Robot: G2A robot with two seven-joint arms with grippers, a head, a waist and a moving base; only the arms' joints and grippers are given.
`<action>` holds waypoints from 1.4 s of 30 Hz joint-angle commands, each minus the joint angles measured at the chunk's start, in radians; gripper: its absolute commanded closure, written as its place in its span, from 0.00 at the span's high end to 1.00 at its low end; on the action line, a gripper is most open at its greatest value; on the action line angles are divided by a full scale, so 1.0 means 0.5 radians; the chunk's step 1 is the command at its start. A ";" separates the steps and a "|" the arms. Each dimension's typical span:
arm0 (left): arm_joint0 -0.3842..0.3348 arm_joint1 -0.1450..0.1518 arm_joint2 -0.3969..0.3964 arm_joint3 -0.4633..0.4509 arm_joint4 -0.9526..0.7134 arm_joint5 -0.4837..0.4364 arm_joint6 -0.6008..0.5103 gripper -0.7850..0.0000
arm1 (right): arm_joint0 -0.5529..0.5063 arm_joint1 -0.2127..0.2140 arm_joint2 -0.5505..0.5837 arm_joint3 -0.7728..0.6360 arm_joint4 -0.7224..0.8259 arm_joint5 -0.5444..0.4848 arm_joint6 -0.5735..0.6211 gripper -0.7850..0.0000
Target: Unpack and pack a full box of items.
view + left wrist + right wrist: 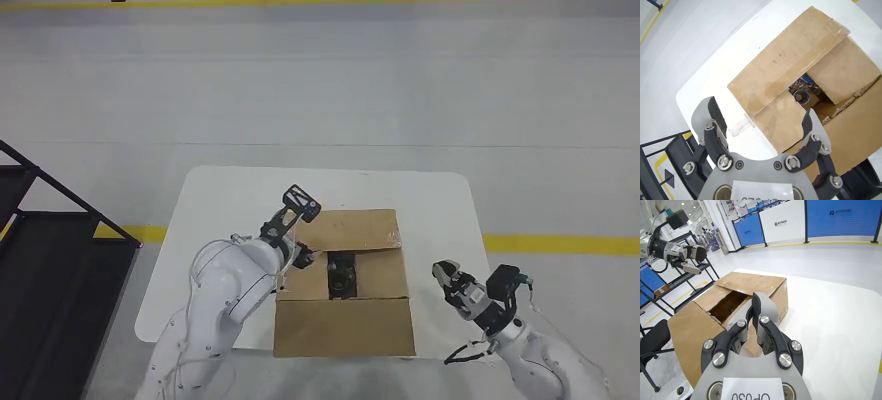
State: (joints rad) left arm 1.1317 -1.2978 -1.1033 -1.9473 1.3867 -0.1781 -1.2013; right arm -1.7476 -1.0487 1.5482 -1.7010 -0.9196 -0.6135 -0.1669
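Observation:
A brown cardboard box [345,320] sits on the white table [230,200], its top flaps partly folded over with a torn gap in the middle. Through that gap I see dark items [342,275], among them a round black-and-silver can [801,96] and a crinkled plastic bottle [806,86]. My left gripper [761,111] hangs open above the box's left edge, nothing between its fingers; it also shows as the left gripper [690,260] above the box [730,306]. My right gripper [754,308] stays shut and empty beside the box's right side, over the table [829,323].
A black metal rack [50,260] stands to the left of the table. A strip of clear tape [738,126] hangs off the box's side. A black chair [653,340] stands by the table. White table surface lies behind the box and to its right.

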 commanded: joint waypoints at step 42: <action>-0.468 -0.298 0.894 1.032 0.989 0.093 0.459 0.00 | 0.031 -0.041 -0.040 0.099 0.029 0.117 0.082 0.00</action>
State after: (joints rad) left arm 0.8900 -1.4478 -0.6525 -1.4102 1.8705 -0.1228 -0.9754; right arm -1.7320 -1.0687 1.5291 -1.6479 -0.9058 -0.5554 -0.1270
